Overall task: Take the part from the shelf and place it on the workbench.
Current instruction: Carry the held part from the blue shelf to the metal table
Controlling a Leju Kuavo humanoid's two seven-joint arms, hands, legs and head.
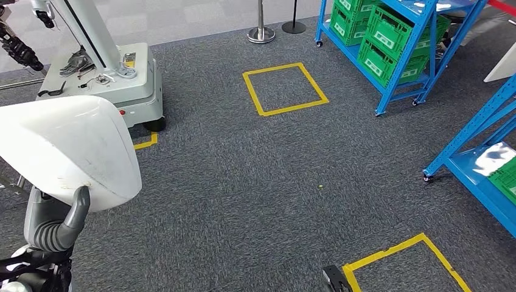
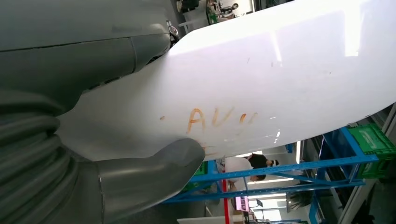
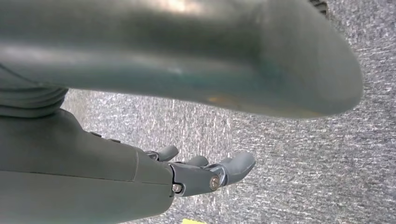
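Observation:
A large white curved shell part (image 1: 67, 146) is at the left of the head view, held up by my left hand (image 1: 58, 222), whose grey thumb presses on its lower edge. In the left wrist view the same part (image 2: 280, 79) carries orange handwritten marks, and the thumb (image 2: 154, 168) lies against its glossy surface. My right hand (image 3: 93, 158) hangs above the grey carpet with its fingers (image 3: 229, 168) apart and holds nothing.
A blue shelf with green crates (image 1: 389, 42) stands at the back right and a second blue shelf (image 1: 487, 164) at the right edge. Yellow tape squares (image 1: 285, 89) (image 1: 404, 261) mark the carpet. A white machine base (image 1: 115, 79) stands back left, near stanchion posts (image 1: 261, 30). A person (image 2: 243, 165) is behind a shelf.

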